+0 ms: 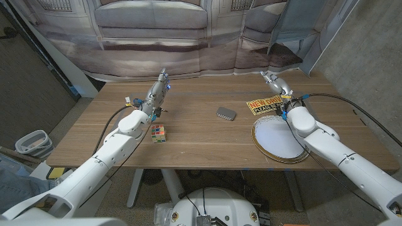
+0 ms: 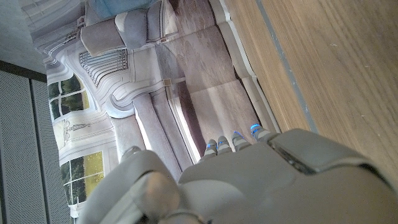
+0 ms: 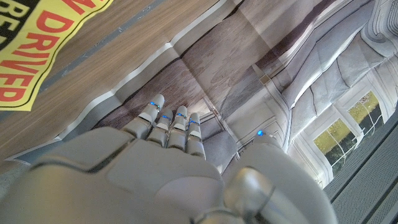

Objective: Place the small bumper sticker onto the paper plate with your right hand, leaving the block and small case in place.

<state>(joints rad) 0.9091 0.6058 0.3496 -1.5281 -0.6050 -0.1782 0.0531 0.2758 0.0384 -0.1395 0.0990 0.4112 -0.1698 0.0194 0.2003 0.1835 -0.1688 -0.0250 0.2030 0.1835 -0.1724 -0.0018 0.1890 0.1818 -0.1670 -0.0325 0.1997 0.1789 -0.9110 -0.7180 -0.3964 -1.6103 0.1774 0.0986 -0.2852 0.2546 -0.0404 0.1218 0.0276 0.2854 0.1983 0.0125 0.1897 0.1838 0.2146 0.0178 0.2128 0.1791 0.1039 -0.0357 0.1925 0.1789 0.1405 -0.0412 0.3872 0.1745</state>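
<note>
Looking near to far, I saw the paper plate (image 1: pixel 279 139) and block (image 1: pixel 158 133), then the small case (image 1: pixel 226 113) and yellow sticker (image 1: pixel 262 105) just beyond the plate. My right hand (image 1: pixel 275 81) and left hand (image 1: pixel 158 90) held nothing, fingers extended.

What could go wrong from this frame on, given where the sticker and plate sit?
1. The bumper sticker lies flat on the table, just beyond the paper plate rim; lifting a flat edge may be hard, and the right hand could drag the plate instead.
2. The right hand is raised beyond the sticker with nothing in it, so it must come back over the sticker, and its forearm already crosses the plate.
3. The small case lies near the sticker; a sweeping reach might nudge it.
</note>
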